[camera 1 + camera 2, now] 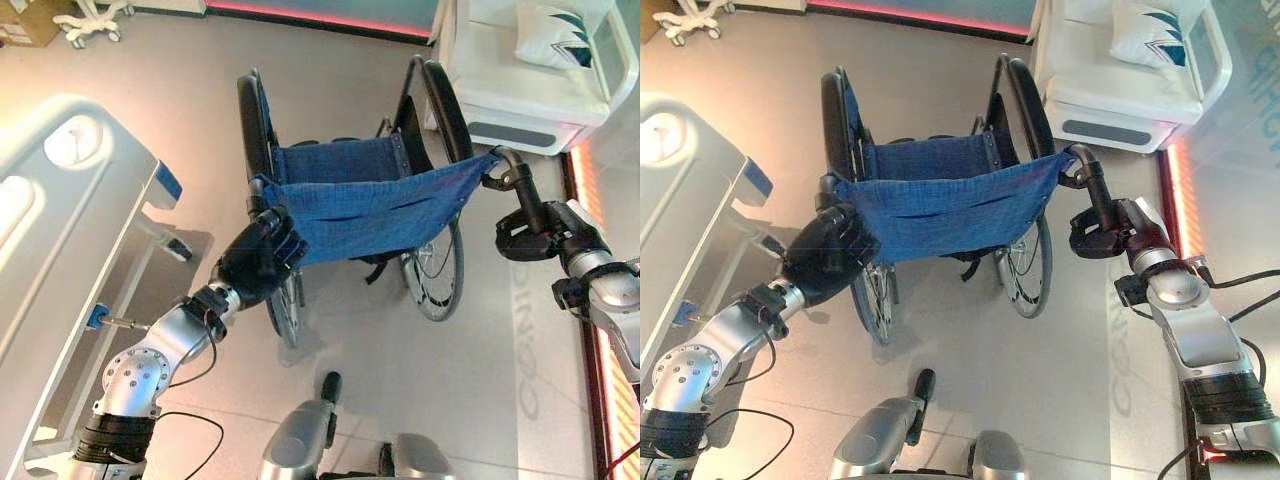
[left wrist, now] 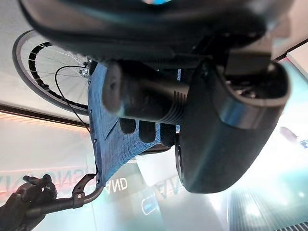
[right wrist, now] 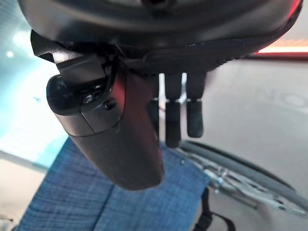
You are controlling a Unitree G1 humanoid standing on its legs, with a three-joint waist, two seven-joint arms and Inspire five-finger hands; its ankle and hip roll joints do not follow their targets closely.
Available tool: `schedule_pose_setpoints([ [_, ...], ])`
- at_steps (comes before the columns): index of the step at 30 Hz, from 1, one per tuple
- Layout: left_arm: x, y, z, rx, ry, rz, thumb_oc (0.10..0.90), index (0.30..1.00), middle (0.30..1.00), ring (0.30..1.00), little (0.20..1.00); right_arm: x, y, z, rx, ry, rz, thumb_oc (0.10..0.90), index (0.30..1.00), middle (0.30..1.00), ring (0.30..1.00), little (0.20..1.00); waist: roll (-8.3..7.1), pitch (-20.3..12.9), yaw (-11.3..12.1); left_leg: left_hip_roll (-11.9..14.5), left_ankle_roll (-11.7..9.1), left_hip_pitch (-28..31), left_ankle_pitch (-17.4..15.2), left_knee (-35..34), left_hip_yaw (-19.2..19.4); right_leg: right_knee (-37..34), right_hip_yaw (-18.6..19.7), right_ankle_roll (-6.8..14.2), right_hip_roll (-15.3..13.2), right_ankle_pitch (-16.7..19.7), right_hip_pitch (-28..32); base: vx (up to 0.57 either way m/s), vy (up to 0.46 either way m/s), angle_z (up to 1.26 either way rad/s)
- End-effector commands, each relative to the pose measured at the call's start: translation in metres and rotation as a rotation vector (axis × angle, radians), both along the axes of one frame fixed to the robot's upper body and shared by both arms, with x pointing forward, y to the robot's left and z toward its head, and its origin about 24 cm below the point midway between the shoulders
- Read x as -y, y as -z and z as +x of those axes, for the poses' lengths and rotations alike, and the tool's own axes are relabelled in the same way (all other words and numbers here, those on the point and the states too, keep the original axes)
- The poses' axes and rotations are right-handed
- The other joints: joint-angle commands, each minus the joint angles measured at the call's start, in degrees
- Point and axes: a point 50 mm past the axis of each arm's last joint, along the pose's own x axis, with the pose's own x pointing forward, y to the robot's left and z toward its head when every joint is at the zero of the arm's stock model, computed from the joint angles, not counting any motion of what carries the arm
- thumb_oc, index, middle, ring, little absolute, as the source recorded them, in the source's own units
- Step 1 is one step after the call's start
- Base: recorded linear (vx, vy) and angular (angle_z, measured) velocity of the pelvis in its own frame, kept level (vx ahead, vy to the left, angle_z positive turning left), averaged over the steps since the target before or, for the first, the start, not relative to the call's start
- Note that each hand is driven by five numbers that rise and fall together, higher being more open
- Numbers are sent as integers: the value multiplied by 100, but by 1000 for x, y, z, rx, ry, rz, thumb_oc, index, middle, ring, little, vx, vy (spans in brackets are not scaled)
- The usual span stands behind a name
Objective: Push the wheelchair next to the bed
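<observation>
The wheelchair (image 1: pixel 370 200) stands in the middle of the floor with its back to me: blue cloth backrest, black tyres, black push handles. My left hand (image 1: pixel 255 265) is curled round the left push handle (image 2: pixel 144 96), at the backrest's left corner. My right hand (image 1: pixel 545 235) is curled round the right push handle (image 1: pixel 1092 190), at the backrest's right corner. The white and grey bed (image 1: pixel 50 250) runs along the left side, a short gap away from the wheelchair's left wheel (image 1: pixel 285 310). In the right wrist view, the blue cloth (image 3: pixel 96 202) and a wheel rim (image 3: pixel 240 168) show past the fingers (image 3: pixel 173 120).
A second white bed or cot (image 1: pixel 530 90) with a pillow (image 1: pixel 560 35) stands at the far right, close to the wheelchair's right wheel. A wheeled stand base (image 1: pixel 90 20) and a cardboard box (image 1: pixel 25 20) sit at the far left. Grey floor lies between.
</observation>
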Motion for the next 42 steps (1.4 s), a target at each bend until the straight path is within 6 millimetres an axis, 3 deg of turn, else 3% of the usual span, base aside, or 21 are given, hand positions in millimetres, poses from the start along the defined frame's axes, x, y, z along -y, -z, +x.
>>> schedule_pose_setpoints([
  [1,-27,-70,-2,356,-82,-177,400,300,300,300,300,-32,-24,10,136,-162,17,400,300,300,300,300,-133,-1543,239,-142,-192,-547,8,184,164,-1165,-330,-420,506,1482,200,180,-13,-1],
  [4,-26,-75,3,416,-90,-180,400,300,300,300,300,-36,-37,17,195,-164,4,400,300,300,300,300,-32,-1309,163,-184,-304,-646,-124,545,42,-2144,-222,-654,558,1273,-51,98,-53,-27],
  [5,-21,-81,9,479,-90,-195,400,300,300,300,300,-41,-49,23,256,-171,-3,400,300,300,300,300,15,-1003,16,-247,-347,-660,-213,725,-112,-2595,100,-638,555,1689,-432,6,-81,-9],
  [8,-17,-91,13,530,-80,-203,400,300,300,300,300,-41,-63,25,314,-182,-8,400,300,300,300,300,-36,-659,-243,-265,-319,-597,-554,1009,-213,-3054,571,-361,373,2522,-999,91,-172,68],
  [9,-17,-92,13,531,-80,-203,400,300,300,300,300,-41,-65,24,316,-184,-7,400,300,300,300,300,-37,-637,-270,-253,-310,-580,-624,1047,-209,-3094,601,-333,359,2583,-1058,388,-254,73],
  [10,-18,-96,13,526,-75,-193,400,300,300,300,300,-38,-69,21,314,-191,-3,400,300,300,300,300,-112,-567,-419,-234,-246,-426,-995,1230,-202,-3347,764,-164,254,2854,-1432,475,-243,58],
  [14,-18,-97,10,506,-71,-182,400,300,300,300,300,-34,-71,16,303,-197,11,400,300,300,300,300,-159,-572,-528,-156,-161,-156,-1472,1564,-226,-3279,730,-69,276,2963,-1757,477,-199,33],
  [15,-17,-91,9,482,-69,-169,400,300,300,300,300,-34,-71,17,301,-196,19,400,300,300,300,300,-152,-686,-542,-58,-162,16,-1482,1778,-252,-3078,639,-171,371,2871,-1750,854,-321,47],
  [17,-17,-83,11,445,-71,-160,400,300,300,300,300,-34,-73,19,293,-196,26,400,300,300,300,300,-138,-835,-547,0,-215,122,-1301,2032,-334,-2917,612,-277,501,2731,-1624,728,-241,76],
  [19,-20,-74,5,383,-94,-150,400,300,300,300,300,-34,-70,14,248,-204,25,400,300,300,300,300,-96,-1146,-586,342,-583,472,-219,2841,-413,-2583,272,-625,661,2364,-1323,658,-213,81],
  [21,-24,-72,1,375,-108,-146,400,300,300,300,300,-40,-67,9,221,-215,17,400,300,300,300,300,-145,-1207,-566,357,-668,182,243,3802,-364,-2608,122,-847,714,2202,-1060,440,-205,40],
  [24,-29,-73,-5,378,-108,-138,400,300,300,300,300,-42,-68,5,208,-228,12,400,300,300,300,300,-213,-1235,-453,172,-607,-374,214,4424,-311,-2617,98,-968,804,2041,-704,446,-159,23],
  [27,-32,-75,-9,370,-99,-132,400,300,300,300,300,-44,-71,4,205,-242,3,400,300,300,300,300,-225,-1226,-295,99,-450,-831,14,3820,-303,-2613,269,-979,948,1874,-377,426,-75,0],
  [29,-33,-77,-10,365,-92,-126,400,300,300,300,300,-47,-74,7,209,-249,2,400,300,300,300,300,-190,-1208,-201,138,-433,-941,49,2915,-267,-2578,364,-986,1091,1690,-216,373,-22,-5],
  [33,-31,-63,-6,359,-102,-123,400,300,300,300,300,-54,-63,16,199,-267,11,400,300,300,300,300,-66,-1123,-56,321,-670,-1060,750,592,-90,-2612,541,-1043,1457,1354,237,450,41,-9],
  [34,-30,-56,-9,358,-114,-120,400,300,300,300,300,-54,-54,15,187,-274,11,400,300,300,300,300,14,-1113,9,411,-755,-1207,1138,-239,-71,-2648,640,-1064,1571,1244,511,502,69,-17],
  [35,-30,-55,-10,357,-114,-120,400,300,300,300,300,-53,-53,14,185,-274,11,400,300,300,300,300,3,-1111,25,405,-757,-1173,1199,-351,-62,-2656,655,-1064,1559,1229,552,635,110,-30],
  [36,-32,-53,-14,360,-122,-118,400,300,300,300,300,-50,-50,9,180,-277,14,400,300,300,300,300,29,-1113,89,401,-786,-1263,1302,-1014,-6,-2668,752,-1064,1596,1148,762,356,69,-33],
  [38,-35,-52,-18,365,-135,-115,400,300,300,300,300,-45,-48,5,181,-284,17,400,300,300,300,300,44,-1121,137,386,-770,-1318,1311,-911,-16,-2630,837,-1053,1578,1011,913,516,131,-36],
  [39,-37,-55,-20,368,-145,-110,400,300,300,300,300,-44,-46,5,180,-292,27,400,300,300,300,300,43,-1190,168,365,-703,-1210,987,-748,62,-2474,827,-969,1493,837,979,480,139,-36],
  [42,-40,-57,-20,362,-164,-104,400,300,300,300,300,-45,-40,5,170,-309,35,400,300,300,300,300,-25,-1284,234,243,-604,-1160,752,-240,61,-2140,723,-799,1315,815,1081,504,143,-39],
])
